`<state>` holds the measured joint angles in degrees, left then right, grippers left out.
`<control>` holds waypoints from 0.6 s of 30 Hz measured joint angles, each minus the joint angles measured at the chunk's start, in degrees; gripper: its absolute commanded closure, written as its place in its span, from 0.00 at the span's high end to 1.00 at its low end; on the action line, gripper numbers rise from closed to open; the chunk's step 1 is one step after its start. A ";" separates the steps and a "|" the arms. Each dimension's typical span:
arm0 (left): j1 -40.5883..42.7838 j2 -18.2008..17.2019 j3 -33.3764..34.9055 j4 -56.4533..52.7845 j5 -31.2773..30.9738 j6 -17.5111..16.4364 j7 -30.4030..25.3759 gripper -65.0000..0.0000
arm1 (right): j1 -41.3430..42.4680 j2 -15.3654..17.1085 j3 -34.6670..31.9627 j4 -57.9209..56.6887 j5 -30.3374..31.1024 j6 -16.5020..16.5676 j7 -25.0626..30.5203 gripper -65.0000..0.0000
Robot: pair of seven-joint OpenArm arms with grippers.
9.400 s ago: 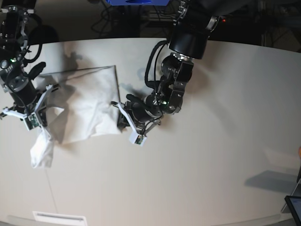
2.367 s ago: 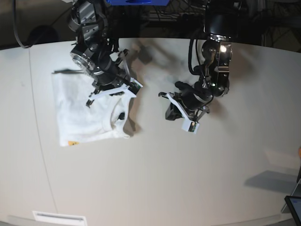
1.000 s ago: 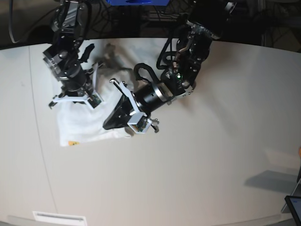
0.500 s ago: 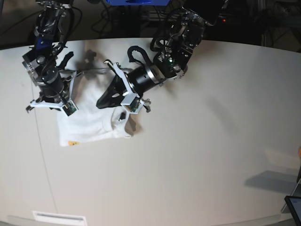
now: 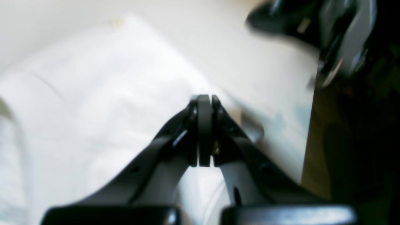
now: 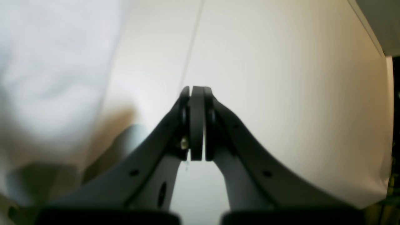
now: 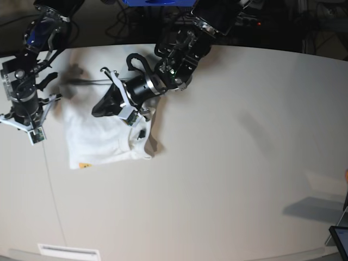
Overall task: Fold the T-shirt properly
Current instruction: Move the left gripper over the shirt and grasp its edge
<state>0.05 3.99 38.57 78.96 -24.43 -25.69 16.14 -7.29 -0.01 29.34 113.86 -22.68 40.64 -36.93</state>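
Observation:
The T-shirt lies folded into a white, roughly square bundle on the table, plain side up. Its collar curls at the right edge and a small orange print patch shows at the lower left corner. My left gripper is shut and empty, high over the bundle's upper part; in the left wrist view its fingertips point across the white T-shirt. My right gripper is shut and empty, just left of the shirt over bare table. In the right wrist view the right gripper has the T-shirt at its left.
The pale table stretches right and forward of the shirt, with a thin seam line running down its left side. A white label strip lies at the front edge and a dark tablet corner at the far right.
My left gripper has swept leftward and up across the shirt. My right arm has moved left, off the shirt and onto bare table. Both grippers stayed shut; the bundle kept its place.

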 measured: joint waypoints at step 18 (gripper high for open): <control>-3.26 -8.57 -0.63 -3.63 -1.86 1.42 5.66 0.00 | -0.22 0.15 3.54 -0.02 -0.13 -0.13 -0.11 0.00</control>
<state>-3.20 -4.58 37.93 75.33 -26.28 -24.27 21.80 -7.51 0.14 32.88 113.84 -22.81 40.51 -37.04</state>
